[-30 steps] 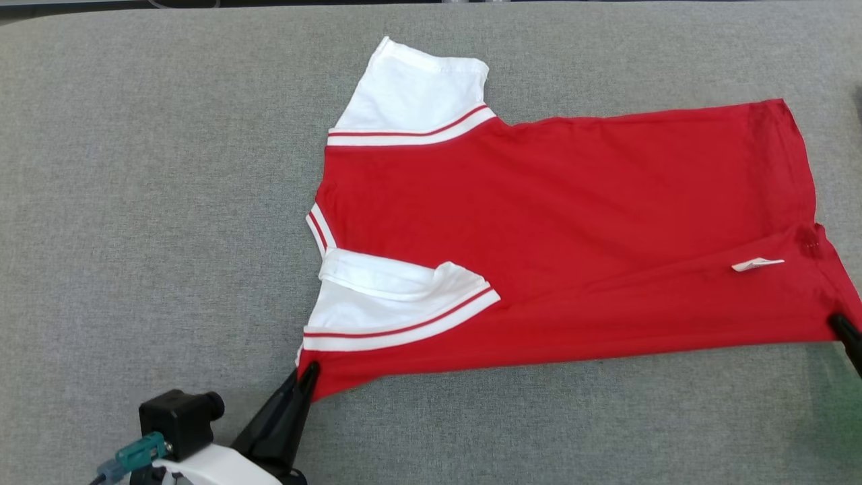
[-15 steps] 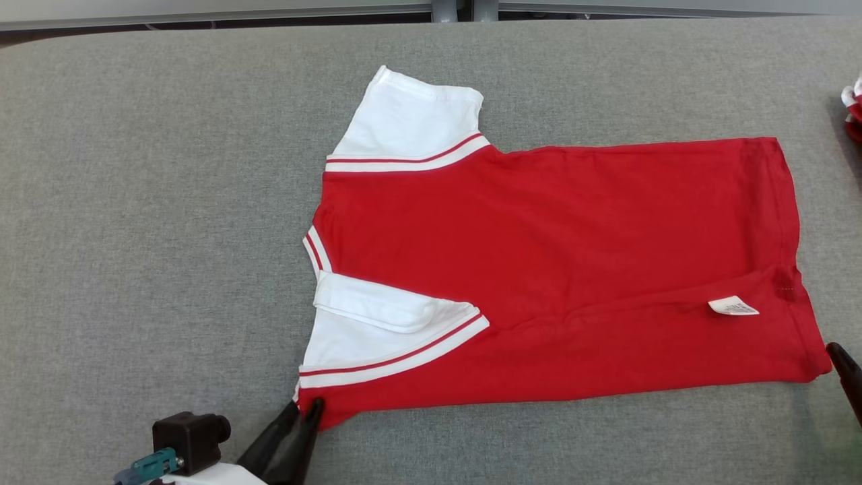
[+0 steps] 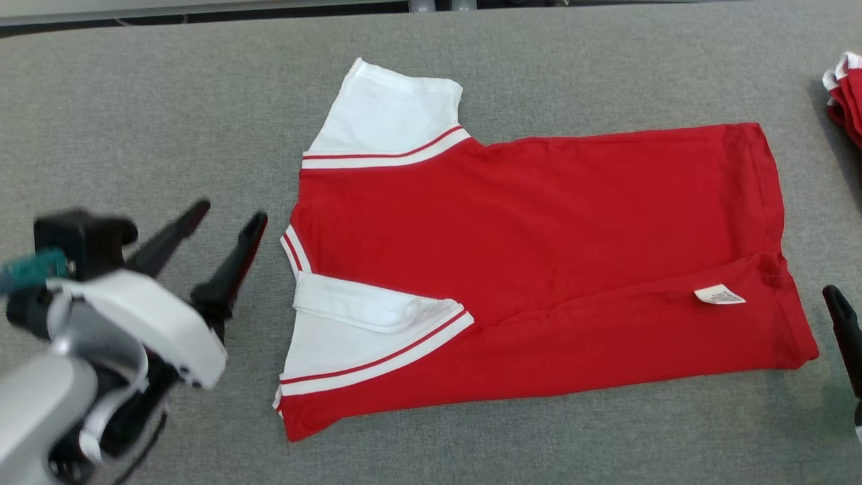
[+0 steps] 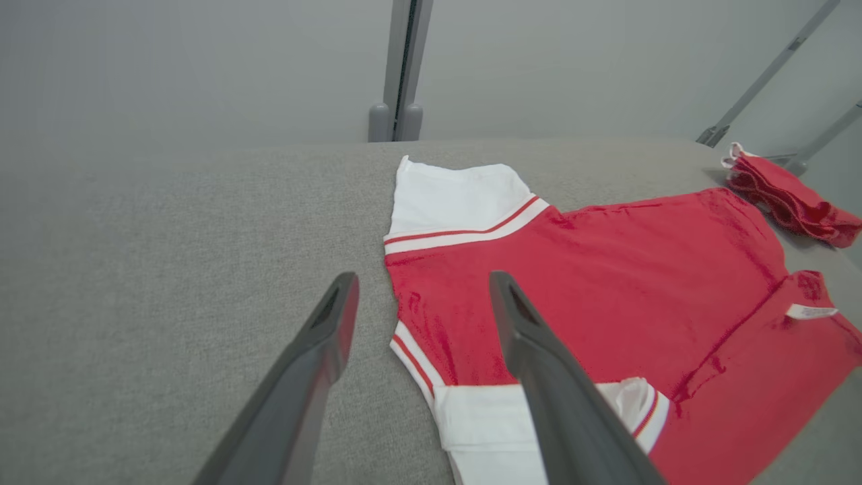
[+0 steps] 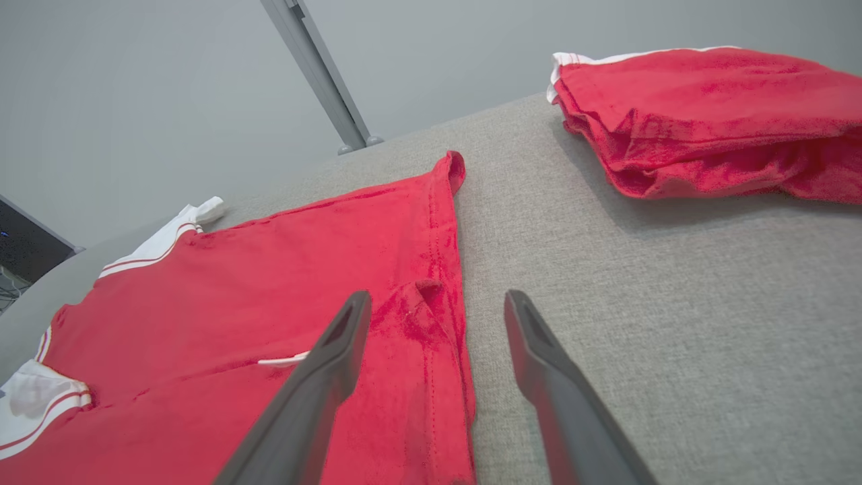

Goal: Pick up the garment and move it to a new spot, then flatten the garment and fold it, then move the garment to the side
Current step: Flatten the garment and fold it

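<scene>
The garment (image 3: pixel 539 236) is a red shirt with white sleeves, lying flat on the grey table (image 3: pixel 135 121) with its collar to the left and hem to the right. Its near side is folded up over the body, showing a white label (image 3: pixel 719 295). My left gripper (image 3: pixel 229 214) hovers open just left of the collar, holding nothing; the left wrist view has its fingers (image 4: pixel 423 279) spread above the collar edge of the shirt (image 4: pixel 606 269). My right gripper (image 5: pixel 438 300) stands open over the hem corner (image 5: pixel 431 316), empty. One of its fingers (image 3: pixel 840 320) shows in the head view.
A folded red pile (image 3: pixel 845 94) lies at the table's far right, also visible close by in the right wrist view as a red pile (image 5: pixel 707 114). Bare grey cloth stretches left of the shirt and along the near edge. Metal posts (image 4: pixel 397 101) stand behind the table.
Both grippers have opened and let go of the shirt's near corners. The left gripper has risen and moved up beside the collar. The shirt now lies flat; the camera shifted slightly.
</scene>
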Controlling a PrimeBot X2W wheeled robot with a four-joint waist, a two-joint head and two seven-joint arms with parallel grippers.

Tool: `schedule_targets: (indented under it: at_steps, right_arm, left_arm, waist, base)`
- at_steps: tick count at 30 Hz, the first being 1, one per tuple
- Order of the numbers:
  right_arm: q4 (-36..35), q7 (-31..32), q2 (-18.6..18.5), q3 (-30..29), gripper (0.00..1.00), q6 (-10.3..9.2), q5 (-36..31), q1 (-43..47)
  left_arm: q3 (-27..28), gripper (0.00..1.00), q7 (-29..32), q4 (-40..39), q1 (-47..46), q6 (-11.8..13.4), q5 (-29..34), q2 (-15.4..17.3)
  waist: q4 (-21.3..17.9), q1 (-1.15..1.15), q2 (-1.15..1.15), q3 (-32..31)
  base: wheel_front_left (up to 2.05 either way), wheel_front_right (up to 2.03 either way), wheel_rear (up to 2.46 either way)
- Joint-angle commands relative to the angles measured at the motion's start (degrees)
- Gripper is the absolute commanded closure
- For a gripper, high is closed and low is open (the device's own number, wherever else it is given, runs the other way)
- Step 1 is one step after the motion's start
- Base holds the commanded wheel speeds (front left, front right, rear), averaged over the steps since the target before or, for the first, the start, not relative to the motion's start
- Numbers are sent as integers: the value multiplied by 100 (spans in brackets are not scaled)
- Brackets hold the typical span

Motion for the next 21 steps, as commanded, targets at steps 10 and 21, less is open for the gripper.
schedule_targets:
  at_steps: [10,21]
  right_arm:
    - [-353,139,327,770,0,-9,-585,-1693]
    - [-24,-20,961,1648,0,-9,-704,-2849]
  left_arm:
    - [-372,0,2509,1848,-3633,-705,364,-628]
    - [-979,0,3320,3940,-5139,-1329,1013,-993]
  waist:
    - [-679,0,0,1052]
    - [-1577,0,0,1671]
  base:
    - [0,0,0]
    - [0,0,0]
